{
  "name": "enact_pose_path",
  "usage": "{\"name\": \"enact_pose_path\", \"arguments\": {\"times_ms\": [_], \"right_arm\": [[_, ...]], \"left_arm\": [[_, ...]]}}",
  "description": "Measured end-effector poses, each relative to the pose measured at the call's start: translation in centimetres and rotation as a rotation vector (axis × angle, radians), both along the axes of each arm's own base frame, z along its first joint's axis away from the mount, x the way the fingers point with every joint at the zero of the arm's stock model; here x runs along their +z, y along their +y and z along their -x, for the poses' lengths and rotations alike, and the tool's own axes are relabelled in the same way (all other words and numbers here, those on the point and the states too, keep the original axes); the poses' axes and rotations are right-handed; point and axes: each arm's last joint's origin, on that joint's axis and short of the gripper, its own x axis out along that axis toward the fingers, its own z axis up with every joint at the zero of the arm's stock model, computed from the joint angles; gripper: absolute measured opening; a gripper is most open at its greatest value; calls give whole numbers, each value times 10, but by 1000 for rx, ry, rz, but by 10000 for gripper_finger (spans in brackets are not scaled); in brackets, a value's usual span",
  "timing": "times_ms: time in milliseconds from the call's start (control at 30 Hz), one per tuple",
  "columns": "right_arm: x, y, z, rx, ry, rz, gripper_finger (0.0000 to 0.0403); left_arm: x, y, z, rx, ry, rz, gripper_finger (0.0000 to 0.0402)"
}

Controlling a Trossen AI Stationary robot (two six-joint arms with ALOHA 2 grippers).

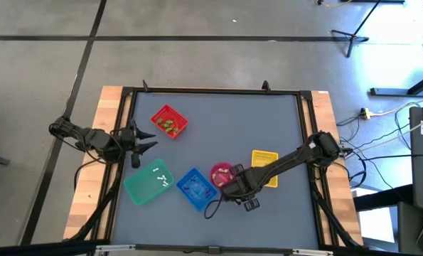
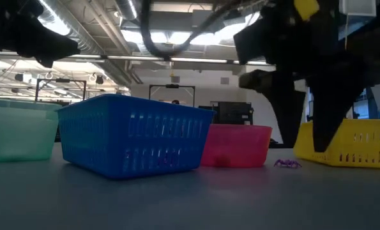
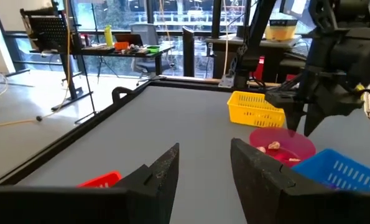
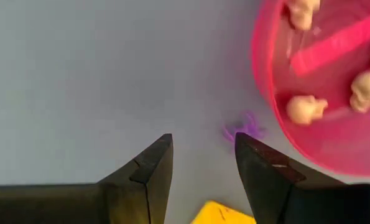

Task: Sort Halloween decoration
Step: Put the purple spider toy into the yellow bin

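I have the right hand poised low over the counter, fingers parted and empty, between the pink bowl and the yellow basket. The target, a tiny purple spider trinket, lies on the bare counter just beside the bowl's rim, slightly off the centre of the gap between my fingers, nearer one finger than the other. The low view confirms the spider sits between bowl and basket. The bowl already holds cream skull-like pieces; the red basket holds green ones, the teal basket white ones, and the blue basket some small items I cannot identify.

The left hand waits near the counter's left edge, open and holding nothing.

Risks noted: the spider is thin and flat, so closing fingers may slide over it or flick it away. Descending off-centre could strike the bowl's rim and shift it. A weak pinch may drop the piece before it reaches its basket.
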Motion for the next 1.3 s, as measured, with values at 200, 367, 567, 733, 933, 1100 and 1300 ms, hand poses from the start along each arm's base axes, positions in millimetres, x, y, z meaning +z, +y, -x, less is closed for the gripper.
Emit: {"name": "enact_pose_path", "arguments": {"times_ms": [200,367,567,733,933,1100,1300], "right_arm": [[-5,-5,-1,11,-33,66,172],[-5,-7,-5,47,-56,58,172],[-8,-21,-10,47,-38,71,172],[-13,-34,-15,9,-8,26,172],[-11,-32,-12,18,21,5,172],[-11,-25,-9,45,37,-22,172],[-15,-25,-11,82,28,4,172]], "left_arm": [[0,0,0,-2,9,-28,131],[0,0,0,-2,6,-19,131],[0,0,0,-1,6,-16,131],[0,0,0,-1,6,-16,131],[0,0,0,-1,6,-16,131],[0,0,0,-1,5,-11,131],[0,0,0,-1,5,-10,131]]}}
